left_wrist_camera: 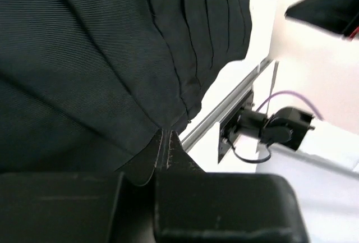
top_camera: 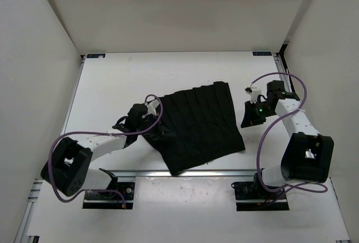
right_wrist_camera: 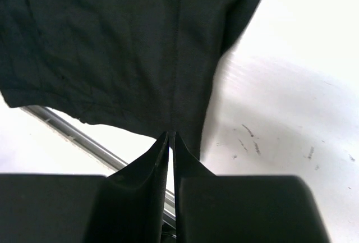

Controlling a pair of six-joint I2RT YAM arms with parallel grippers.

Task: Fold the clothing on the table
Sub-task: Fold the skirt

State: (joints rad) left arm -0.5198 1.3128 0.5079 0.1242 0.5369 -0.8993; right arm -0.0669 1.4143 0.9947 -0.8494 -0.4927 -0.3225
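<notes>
The black pleated clothing (top_camera: 199,122) lies spread over the middle of the white table (top_camera: 123,80). My left gripper (top_camera: 159,134) sits at its left edge. In the left wrist view the left gripper (left_wrist_camera: 164,136) is shut, its tips above the clothing (left_wrist_camera: 101,58). My right gripper (top_camera: 245,120) is at the garment's right edge. In the right wrist view the right gripper (right_wrist_camera: 171,136) stands shut, a narrow tongue of the clothing (right_wrist_camera: 112,41) drawn down into its tips above the table (right_wrist_camera: 280,114).
A metal rail (top_camera: 224,172) crosses the table just in front of the garment's near hem. Both arm base plates (top_camera: 109,195) (top_camera: 261,189) stand in front of it. White walls (top_camera: 39,58) enclose the left, right and far sides.
</notes>
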